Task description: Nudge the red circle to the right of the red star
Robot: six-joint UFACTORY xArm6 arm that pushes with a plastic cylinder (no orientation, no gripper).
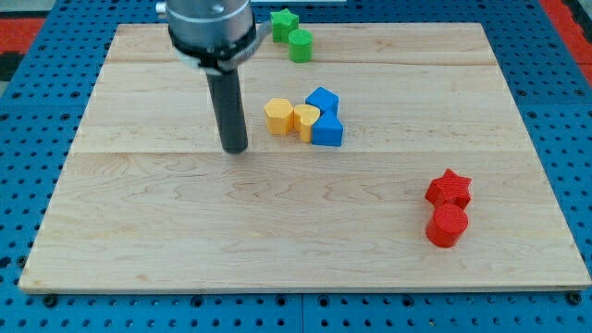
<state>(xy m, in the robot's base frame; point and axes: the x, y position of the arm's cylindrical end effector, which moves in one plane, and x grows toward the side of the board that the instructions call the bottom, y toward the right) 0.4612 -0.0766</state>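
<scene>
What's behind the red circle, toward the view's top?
The red star sits directly behind the red circle, touching it. The star's lower edge is covered by the circle.

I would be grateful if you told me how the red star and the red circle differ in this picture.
The red star has pointed arms, while the red circle is a round cylinder. The red star lies nearer the view's top; the red circle sits just below it, touching or nearly so. Both are red and lie far to the view's right of my tip.
</scene>
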